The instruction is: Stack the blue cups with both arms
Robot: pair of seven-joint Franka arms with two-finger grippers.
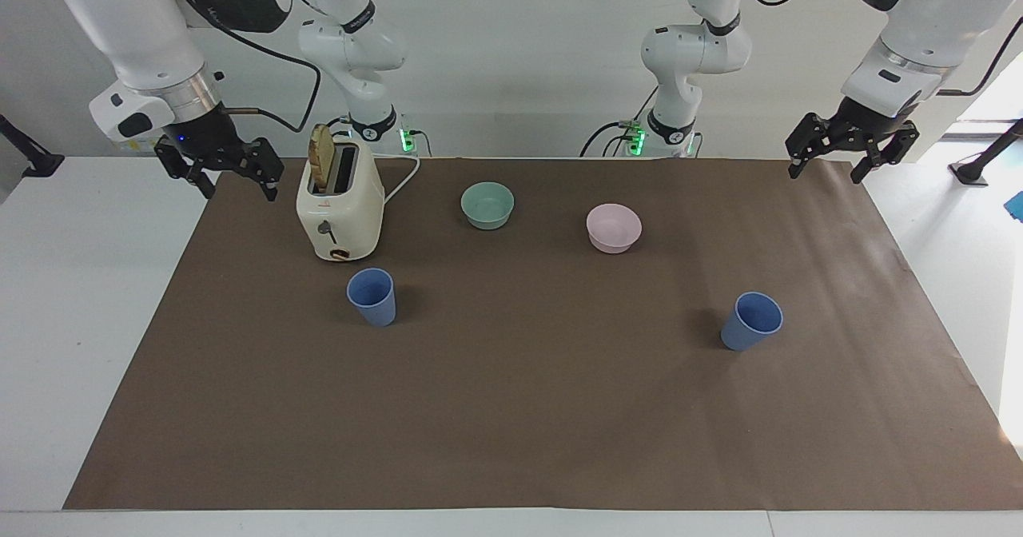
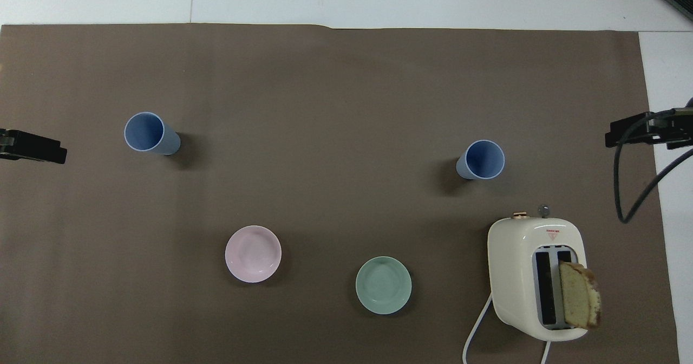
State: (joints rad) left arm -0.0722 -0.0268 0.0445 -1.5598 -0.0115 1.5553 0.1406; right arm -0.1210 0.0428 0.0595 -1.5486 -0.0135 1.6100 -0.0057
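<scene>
Two blue cups stand upright and well apart on the brown mat. One blue cup (image 1: 372, 297) (image 2: 481, 160) sits toward the right arm's end, just farther from the robots than the toaster. The other blue cup (image 1: 751, 321) (image 2: 149, 134) sits toward the left arm's end. My right gripper (image 1: 238, 181) (image 2: 644, 128) hangs open and empty over the mat's edge beside the toaster. At the other end of the mat, my left gripper (image 1: 827, 171) (image 2: 32, 147) hangs open and empty over the mat's edge. Neither gripper touches a cup.
A cream toaster (image 1: 340, 209) (image 2: 536, 277) holds a bread slice, its cord trailing toward the robots. A teal bowl (image 1: 487, 205) (image 2: 383, 285) and a pink bowl (image 1: 614, 228) (image 2: 253, 254) lie nearer to the robots than the cups. The brown mat (image 1: 527, 409) covers the white table.
</scene>
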